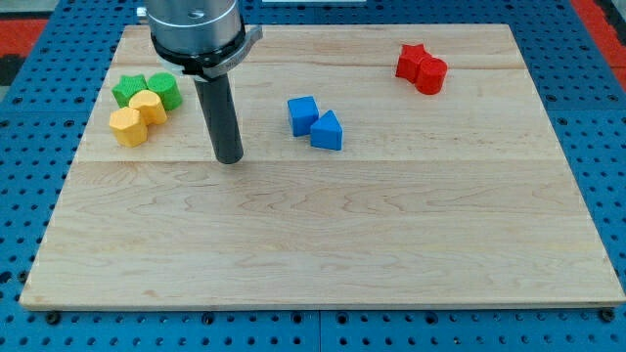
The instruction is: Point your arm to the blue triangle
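The pale wooden board (323, 244) lies on a blue perforated table (611, 147); its near half is bare wood. My tip (229, 159), the lower end of the straight dark rod, rests on the board left of centre, touching no block; the arm carries no claw, so there is nothing to open or close. The blue triangle block (328, 131) sits to the tip's right, well apart from it, touching a blue cube (302, 114) just behind; farther left, two yellow blocks (137, 117), possibly a hexagon and a cylinder, huddle against two green blocks (147, 90); far right, two red blocks (422, 67), one star-like, touch each other.
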Tool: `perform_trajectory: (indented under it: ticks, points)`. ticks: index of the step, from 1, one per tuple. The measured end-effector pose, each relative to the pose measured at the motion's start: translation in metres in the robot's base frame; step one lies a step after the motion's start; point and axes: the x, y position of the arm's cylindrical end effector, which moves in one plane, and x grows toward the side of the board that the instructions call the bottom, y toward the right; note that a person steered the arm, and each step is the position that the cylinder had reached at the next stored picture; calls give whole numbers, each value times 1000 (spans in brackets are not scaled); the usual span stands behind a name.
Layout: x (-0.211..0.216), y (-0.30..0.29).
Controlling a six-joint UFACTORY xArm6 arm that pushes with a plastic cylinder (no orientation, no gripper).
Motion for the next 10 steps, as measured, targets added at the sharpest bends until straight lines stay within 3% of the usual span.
perform_trajectory:
  ticks: [9, 10]
  points:
    - [0, 57]
    - [17, 61]
